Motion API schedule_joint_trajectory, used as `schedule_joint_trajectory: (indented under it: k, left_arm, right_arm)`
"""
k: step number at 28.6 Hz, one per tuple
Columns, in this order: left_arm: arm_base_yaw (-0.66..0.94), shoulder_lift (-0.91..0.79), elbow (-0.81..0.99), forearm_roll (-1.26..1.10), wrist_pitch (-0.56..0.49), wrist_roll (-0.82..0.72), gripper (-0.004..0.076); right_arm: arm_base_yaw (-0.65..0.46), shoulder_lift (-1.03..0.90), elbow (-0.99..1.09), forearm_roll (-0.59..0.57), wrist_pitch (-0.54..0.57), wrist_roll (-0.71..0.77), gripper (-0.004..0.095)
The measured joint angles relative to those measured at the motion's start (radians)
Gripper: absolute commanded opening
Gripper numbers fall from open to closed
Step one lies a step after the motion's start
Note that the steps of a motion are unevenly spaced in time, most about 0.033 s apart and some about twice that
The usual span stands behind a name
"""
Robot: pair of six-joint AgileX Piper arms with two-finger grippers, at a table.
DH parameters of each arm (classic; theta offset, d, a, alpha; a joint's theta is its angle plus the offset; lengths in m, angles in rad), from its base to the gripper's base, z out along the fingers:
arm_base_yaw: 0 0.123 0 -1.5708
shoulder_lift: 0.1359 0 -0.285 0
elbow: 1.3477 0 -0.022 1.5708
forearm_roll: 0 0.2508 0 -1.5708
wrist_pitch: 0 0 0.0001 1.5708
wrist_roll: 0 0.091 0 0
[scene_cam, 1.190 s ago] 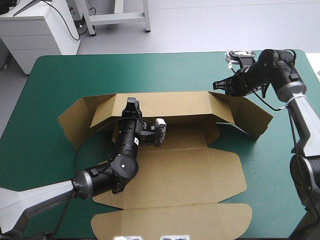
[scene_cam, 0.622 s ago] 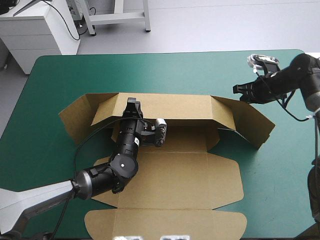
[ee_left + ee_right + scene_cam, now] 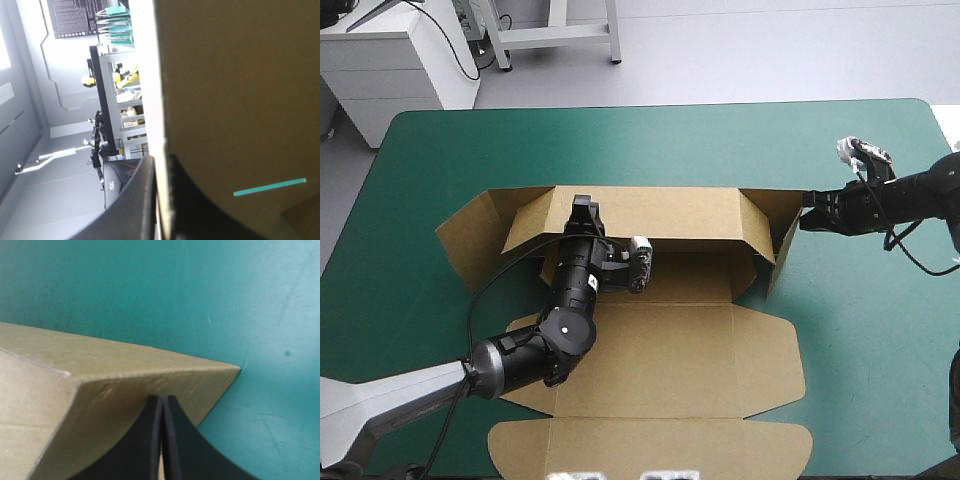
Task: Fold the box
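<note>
Since the earlier pictures the right gripper (image 3: 811,220) has swung out toward the right edge of the frame. The right end flap (image 3: 783,228), which lay slanting outward, now stands upright.

Watching remotely, I see the box (image 3: 670,360) as a cut sheet of matte brown board at the frame's centre, on the teal-green cover (image 3: 450,150). Its long axis runs left to right, and a round-cornered lid flap lies flat toward the bottom edge. The back wall (image 3: 660,210) is raised along the far side (the left end flap (image 3: 470,235) is splayed outward).

The left gripper (image 3: 584,207) pinches the back wall's top edge. Its black fingers are nearly closed, with the board's pale cut edge between them. The right gripper's fingers press together into one pointed arch. Their tips touch the upright flap's outer face and grip nothing.
</note>
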Motion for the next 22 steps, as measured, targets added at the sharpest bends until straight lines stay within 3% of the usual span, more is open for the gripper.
schedule_joint_trajectory:
  k: [9, 17, 22]
  left_arm:
    - [0.000, 0.000, 0.000, -0.001, 0.000, 0.000, -0.0008]
    - [0.000, 0.000, 0.000, -0.001, -0.001, 0.000, -0.0008]
    - [0.000, 0.000, 0.000, -0.001, -0.001, 0.000, -0.0008]
  right_arm:
    - [0.001, -0.065, -0.047, 0.001, 0.075, 0.043, -0.0018]
    - [0.002, -0.118, -0.321, -0.013, 0.097, 0.133, -0.0018]
    - [0.002, -0.044, -0.523, -0.068, 0.099, 0.220, -0.0017]
